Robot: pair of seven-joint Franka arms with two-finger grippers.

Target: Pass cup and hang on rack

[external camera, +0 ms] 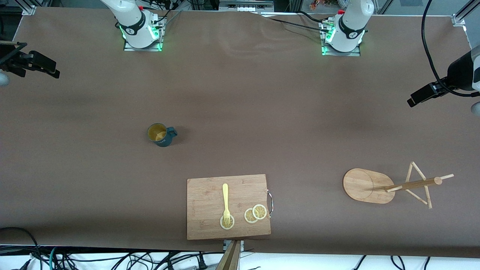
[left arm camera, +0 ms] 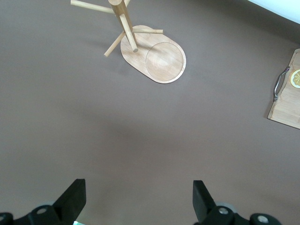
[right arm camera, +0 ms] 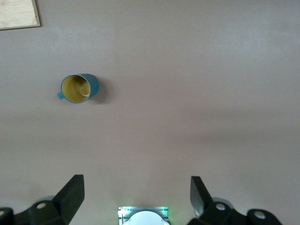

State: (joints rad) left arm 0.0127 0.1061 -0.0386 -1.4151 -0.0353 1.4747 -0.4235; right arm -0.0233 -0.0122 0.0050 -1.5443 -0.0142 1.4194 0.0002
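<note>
The dark teal cup point(external camera: 161, 135) stands upright on the table toward the right arm's end, with a yellowish inside and its handle pointing toward the left arm's end. It also shows in the right wrist view point(right arm camera: 78, 88). The bamboo rack point(external camera: 369, 185) stands toward the left arm's end, with an oval base, a post and thin pegs, and shows in the left wrist view point(left arm camera: 154, 54). My right gripper point(right arm camera: 137, 197) is open and empty, high over bare table far from the cup. My left gripper point(left arm camera: 139, 199) is open and empty, high over bare table away from the rack.
A wooden cutting board point(external camera: 210, 195) lies near the front camera's edge, between cup and rack. On it are a yellow fork point(external camera: 225, 200) and lemon slices point(external camera: 255, 213). Both wrists point(external camera: 33, 63) point(external camera: 461, 73) show only at the front view's side edges.
</note>
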